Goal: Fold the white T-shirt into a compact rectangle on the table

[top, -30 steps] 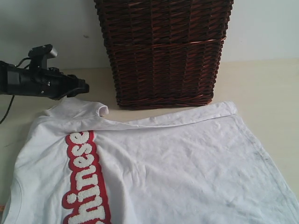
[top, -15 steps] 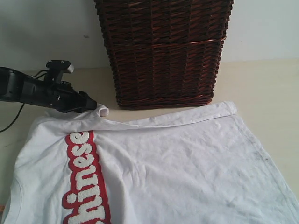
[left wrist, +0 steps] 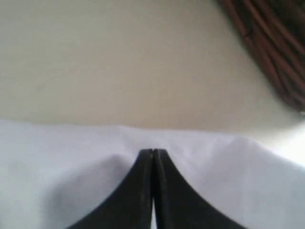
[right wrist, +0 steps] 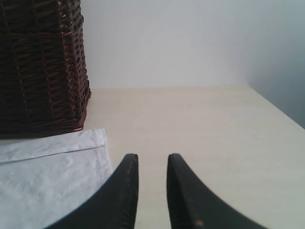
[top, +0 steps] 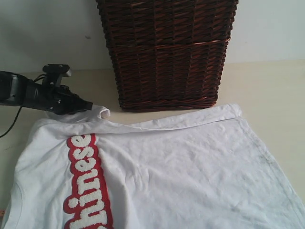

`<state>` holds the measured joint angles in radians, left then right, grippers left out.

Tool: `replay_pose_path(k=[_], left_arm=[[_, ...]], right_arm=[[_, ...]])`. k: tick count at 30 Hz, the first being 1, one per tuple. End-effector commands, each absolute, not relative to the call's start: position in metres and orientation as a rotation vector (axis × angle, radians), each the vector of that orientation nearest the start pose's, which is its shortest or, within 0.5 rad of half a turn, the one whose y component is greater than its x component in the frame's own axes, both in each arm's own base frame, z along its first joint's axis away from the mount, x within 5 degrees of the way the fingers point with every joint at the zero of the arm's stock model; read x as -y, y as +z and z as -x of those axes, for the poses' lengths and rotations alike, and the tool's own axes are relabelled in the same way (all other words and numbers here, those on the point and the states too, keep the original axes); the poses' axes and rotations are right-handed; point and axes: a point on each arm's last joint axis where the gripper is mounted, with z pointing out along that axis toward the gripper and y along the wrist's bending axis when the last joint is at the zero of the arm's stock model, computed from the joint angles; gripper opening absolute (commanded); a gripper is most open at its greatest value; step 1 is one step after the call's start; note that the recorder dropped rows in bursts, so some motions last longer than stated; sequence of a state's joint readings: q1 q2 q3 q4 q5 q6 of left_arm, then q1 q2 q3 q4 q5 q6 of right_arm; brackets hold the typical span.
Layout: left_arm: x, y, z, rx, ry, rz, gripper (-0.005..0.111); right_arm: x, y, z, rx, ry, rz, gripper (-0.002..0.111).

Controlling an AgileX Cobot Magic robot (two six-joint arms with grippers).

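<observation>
One white cotton T-shirt (top: 181, 176) with a red lettered band lies flat on the pale beige table (top: 267, 86), at 6 o'clock from one dark brown wicker basket (top: 167, 52). Of two grippers, the left gripper (top: 89, 108) pinches it at 10 o'clock with fingers pressed together; the right gripper (right wrist: 151, 160) hangs spread.

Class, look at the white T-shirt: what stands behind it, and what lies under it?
Behind the white T-shirt stands a dark wicker basket. Under it lies the table; whatever else the cloth covers cannot be seen.
</observation>
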<state>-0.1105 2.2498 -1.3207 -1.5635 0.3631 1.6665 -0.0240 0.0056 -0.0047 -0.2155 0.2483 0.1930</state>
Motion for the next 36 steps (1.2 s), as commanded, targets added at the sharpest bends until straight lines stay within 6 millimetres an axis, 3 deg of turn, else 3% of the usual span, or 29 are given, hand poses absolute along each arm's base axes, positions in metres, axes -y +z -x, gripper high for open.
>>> replay_pose_path(k=[1,6,10,14,17,22,26,28,30,33,36], left_arm=[[0.082,0.101,-0.457,-2.287,-0.45,-0.281,0.0],[0.079,0.115,-0.47,-2.243,-0.398,-0.239,0.0],[0.082,0.121,-0.462,-2.25,-0.455,-0.297,0.0],[0.086,0.137,-0.437,-2.293,-0.66,-0.411,0.0],[0.089,0.145,-0.413,-2.329,-0.78,-0.599,0.0],[0.09,0.122,-0.376,-2.448,-0.871,-0.779,0.0],[0.098,0.119,-0.352,-2.46,-1.129,-0.829,0.0],[0.11,0.131,-0.34,-2.341,-1.387,-0.918,0.0],[0.126,0.136,-0.338,-2.277,-1.448,-0.923,0.0],[0.159,0.13,-0.331,-2.234,-1.314,-1.087,0.0],[0.211,0.121,-0.318,-2.077,-1.013,-1.379,0.0]], right_arm=[[0.006,0.192,-0.055,-1.722,-0.078,-0.038,0.023],[0.006,0.192,-0.055,-1.722,-0.078,-0.038,0.023],[0.006,0.192,-0.055,-1.722,-0.078,-0.038,0.023],[0.006,0.192,-0.055,-1.722,-0.078,-0.038,0.023],[0.006,0.192,-0.055,-1.722,-0.078,-0.038,0.023],[0.006,0.192,-0.055,-1.722,-0.078,-0.038,0.023],[0.006,0.192,-0.055,-1.722,-0.078,-0.038,0.023],[0.006,0.192,-0.055,-1.722,-0.078,-0.038,0.023],[0.006,0.192,-0.055,-1.722,-0.078,-0.038,0.023],[0.006,0.192,-0.055,-1.722,-0.078,-0.038,0.023],[0.006,0.192,-0.055,-1.722,-0.078,-0.038,0.023]])
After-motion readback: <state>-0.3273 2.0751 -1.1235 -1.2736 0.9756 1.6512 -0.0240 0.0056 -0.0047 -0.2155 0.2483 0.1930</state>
